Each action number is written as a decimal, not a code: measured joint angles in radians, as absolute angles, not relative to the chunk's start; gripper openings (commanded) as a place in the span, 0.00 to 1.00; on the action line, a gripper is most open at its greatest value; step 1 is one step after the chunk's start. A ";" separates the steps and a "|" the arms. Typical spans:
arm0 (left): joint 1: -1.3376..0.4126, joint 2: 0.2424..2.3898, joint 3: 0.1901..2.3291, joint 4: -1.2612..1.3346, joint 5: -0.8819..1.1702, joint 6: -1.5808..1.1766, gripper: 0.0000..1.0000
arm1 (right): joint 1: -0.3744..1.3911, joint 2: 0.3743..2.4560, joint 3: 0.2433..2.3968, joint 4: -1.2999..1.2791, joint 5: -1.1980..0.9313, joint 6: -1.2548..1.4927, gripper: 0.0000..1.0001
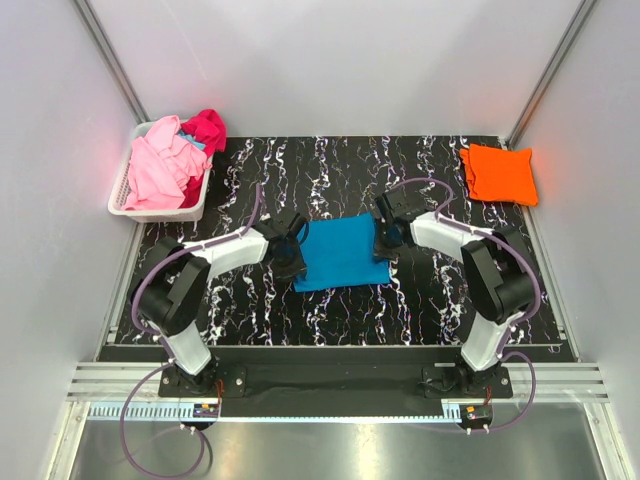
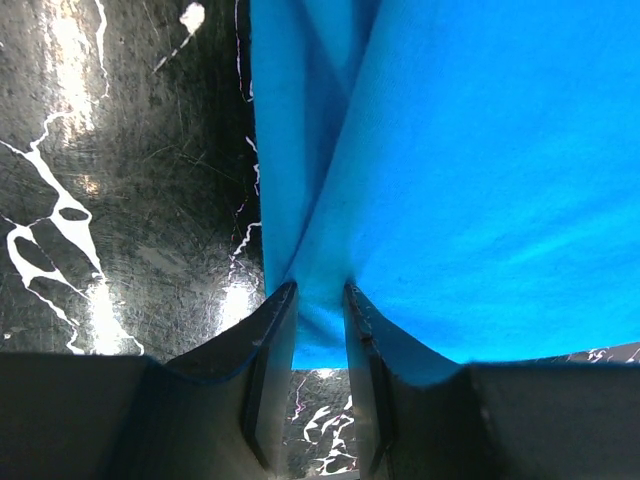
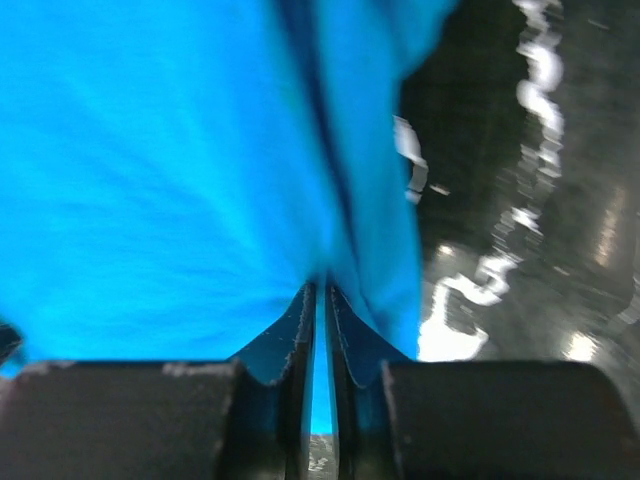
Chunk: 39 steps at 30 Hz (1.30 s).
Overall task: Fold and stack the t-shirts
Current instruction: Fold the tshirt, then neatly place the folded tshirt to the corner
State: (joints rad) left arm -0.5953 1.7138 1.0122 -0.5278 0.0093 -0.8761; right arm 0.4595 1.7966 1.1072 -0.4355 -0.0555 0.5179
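Left claw (image 2: 320, 298): I have it part open at the left edge of the blue tee (image 1: 340, 252), mid-table.
Right claw (image 3: 320, 292): pinching its right edge.
Done: orange tee (image 1: 498, 173) folded, far right corner.
To do: blue fold unfinished, I judge; pink tee (image 1: 158, 168) and magenta tee (image 1: 207, 130) heaped in the basket (image 1: 124, 199), far left.
Table (image 1: 300, 175): black, white-veined.
Room: white walls.

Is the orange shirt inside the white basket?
No, the orange shirt lies folded on the black table at the far right, while the basket sits far left.
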 measured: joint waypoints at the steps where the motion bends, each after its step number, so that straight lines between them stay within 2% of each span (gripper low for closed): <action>1: -0.595 1.714 1.012 -0.528 0.008 -0.877 0.33 | 0.459 1.790 1.103 -0.448 -0.037 0.519 0.13; 6: -0.595 1.713 1.010 -0.526 0.006 -0.883 0.32 | 0.459 1.732 1.073 -0.500 0.019 0.519 0.14; 8: -0.595 1.702 1.000 -0.520 0.000 -0.884 0.32 | 0.459 1.682 1.061 -0.521 0.035 0.517 0.24; 14: -0.582 1.619 0.941 -0.560 -0.058 -0.877 0.36 | 0.451 1.486 1.053 -0.528 0.089 0.484 0.37; 16: -0.571 1.563 0.919 -0.594 -0.076 -0.872 0.38 | 0.434 1.447 1.053 -0.525 0.094 0.471 0.47; 19: -0.558 1.463 0.902 -0.627 -0.089 -0.863 0.40 | 0.395 1.442 1.050 -0.508 0.076 0.447 0.69; 24: -0.538 1.336 0.896 -0.649 -0.099 -0.847 0.41 | 0.349 1.475 0.977 -0.414 -0.031 0.414 0.86; 30: -0.494 1.252 0.844 -0.666 -0.093 -0.832 0.41 | 0.287 1.559 0.883 -0.275 -0.221 0.393 0.91; 39: -0.453 1.152 0.801 -0.687 -0.070 -0.817 0.42 | 0.228 1.695 0.865 -0.069 -0.459 0.416 0.88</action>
